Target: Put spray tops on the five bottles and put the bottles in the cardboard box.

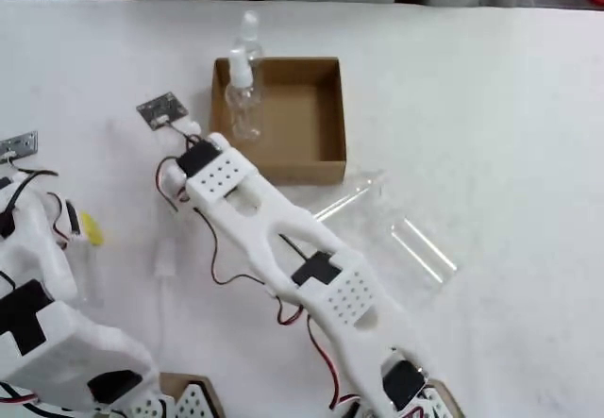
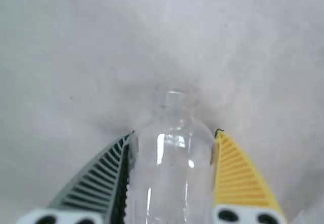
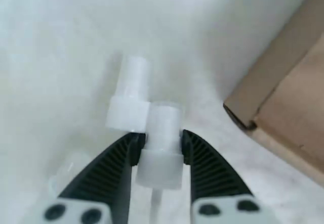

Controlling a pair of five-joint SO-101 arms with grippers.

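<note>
The left gripper [image 2: 173, 134] was closed onto a clear bottle [image 2: 172, 178]. Its grey finger pressed one side of the body and its yellow finger the other, both just below the shoulder. The bottle's neck stuck out past the fingertips, open and without a top, above the white table [image 1: 491, 107].

In the high view, a loose spray top [image 1: 167, 258] lay on the table between the two arms, with its thin tube trailing back toward the near edge.

The right gripper [image 3: 161, 134] was farther out, beside a corner of the cardboard box [image 3: 283, 97]. Its two black fingers were drawn in on a held spray top [image 3: 161, 158], clamping the collar from both sides. The nozzle end pointed out beyond the tips and the dip tube ran back between the fingers. A second spray top [image 3: 129, 102] lay on the table touching the held one, just past one fingertip.

To the right of the box's near corner, what looked like two more bottles [image 1: 347, 199] [image 1: 423, 248] lay on their sides, well apart from both grippers.

Inside the box, a capped bottle [image 1: 243, 102] lay along the left wall. Another bottle [image 1: 249, 31] stood inside it at the far left corner, its top showing above the far wall.
</note>
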